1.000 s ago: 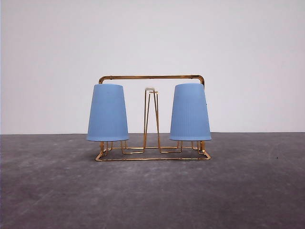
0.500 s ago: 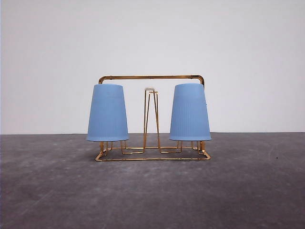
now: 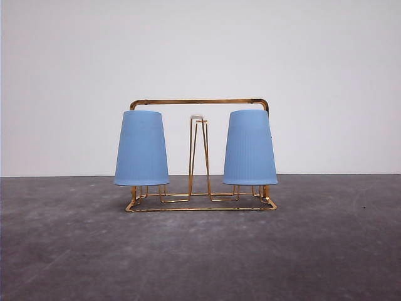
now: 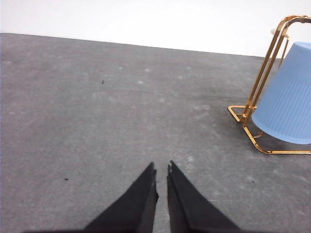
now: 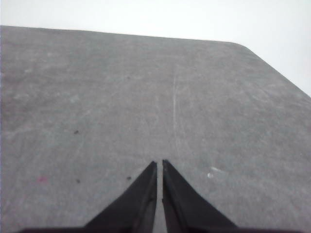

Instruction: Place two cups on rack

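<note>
The dark grey, mottled matte desk (image 3: 75, 251) carries pale scuffs and a few small dark specks. Behind its far edge rises a plain white wall (image 3: 200, 50), meeting the desk in a straight horizontal line. In the right wrist view the desk (image 5: 97, 97) shows a faint pale scratch running away toward the wall, and its far corner is rounded.

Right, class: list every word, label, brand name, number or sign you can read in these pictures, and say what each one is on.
There are none to read.
The left cup and the right cup: plain ribbed blue, no print.
The rack: bare gold wire, no tag.
The table and the wall behind: unmarked.
</note>
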